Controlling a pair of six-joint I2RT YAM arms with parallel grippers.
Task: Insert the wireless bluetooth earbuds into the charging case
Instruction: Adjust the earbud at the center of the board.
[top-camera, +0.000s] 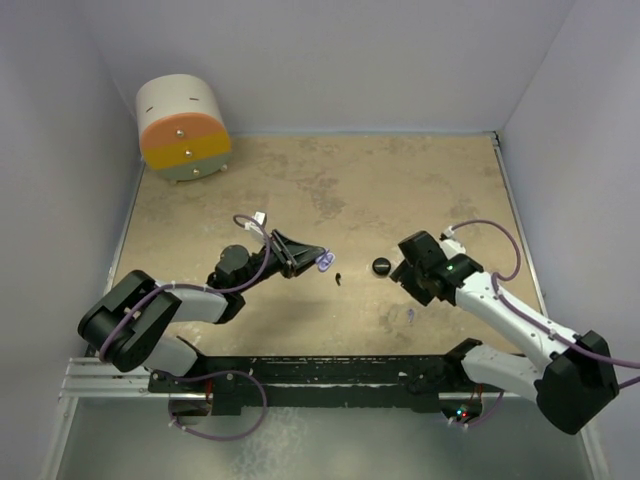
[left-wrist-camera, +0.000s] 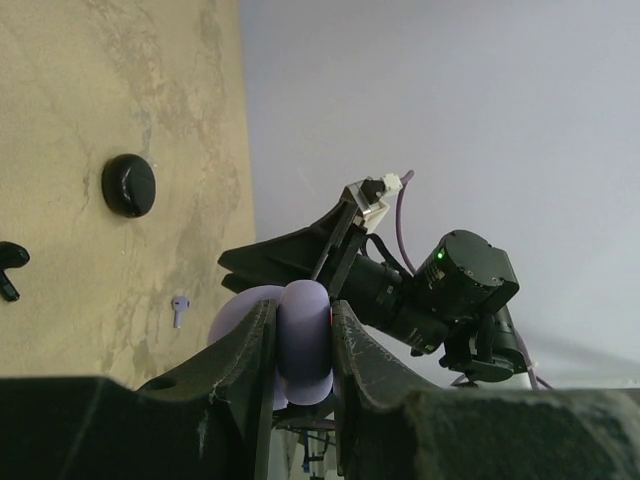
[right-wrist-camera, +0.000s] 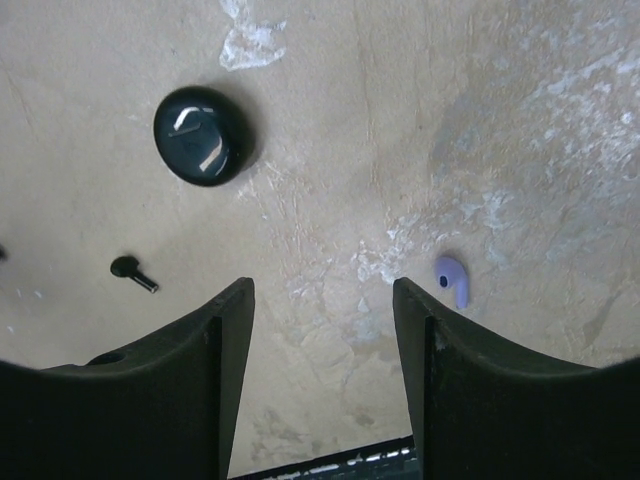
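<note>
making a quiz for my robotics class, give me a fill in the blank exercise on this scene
1. The left gripper is shut on the ___ charging case.
2. The jaws of the right gripper stand ___, with nothing between them.
3. The black earbud lies on the table near the round ___ case.
Missing words: lavender; open; black.

I find no text, label, brand or number that I can read anywhere around me. The pale streaks on the black round case (right-wrist-camera: 198, 135) form no letters I can make out.
</note>
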